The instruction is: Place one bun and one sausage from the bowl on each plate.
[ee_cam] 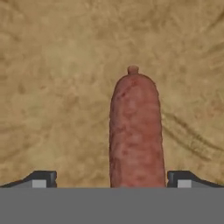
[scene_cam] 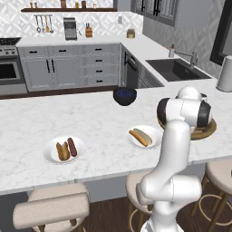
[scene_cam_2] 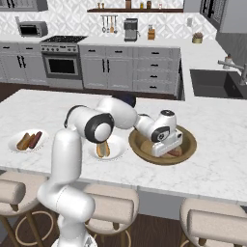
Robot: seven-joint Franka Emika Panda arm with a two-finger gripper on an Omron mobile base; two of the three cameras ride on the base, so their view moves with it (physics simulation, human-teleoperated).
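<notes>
My gripper (ee_cam: pixel 111 179) hangs open, low inside the brown wooden bowl (scene_cam_2: pixel 191 141), its jaws on either side of a reddish-brown sausage (ee_cam: pixel 135 131) lying on the bowl's floor (ee_cam: pixel 57 65), not closed on it. In the right base view the hand (scene_cam_2: pixel 166 141) reaches down into the bowl, with the sausage (scene_cam_2: pixel 175 152) just beside it. The left plate (scene_cam: pixel 49 153) holds a bun (scene_cam: pixel 61 151) and a sausage (scene_cam: pixel 72 146). On the plate (scene_cam: pixel 154 131) nearer the bowl lies one bun (scene_cam: pixel 140 137). The arm hides much of the bowl (scene_cam: pixel 209 131) in the left base view.
A dark blue bowl (scene_cam: pixel 124 96) stands on the marble island behind the plates. Stools (scene_cam_2: pixel 108 207) line the island's near edge. A sink (scene_cam: pixel 174 69) and a white canister (scene_cam: pixel 225 74) are on the counter to the right.
</notes>
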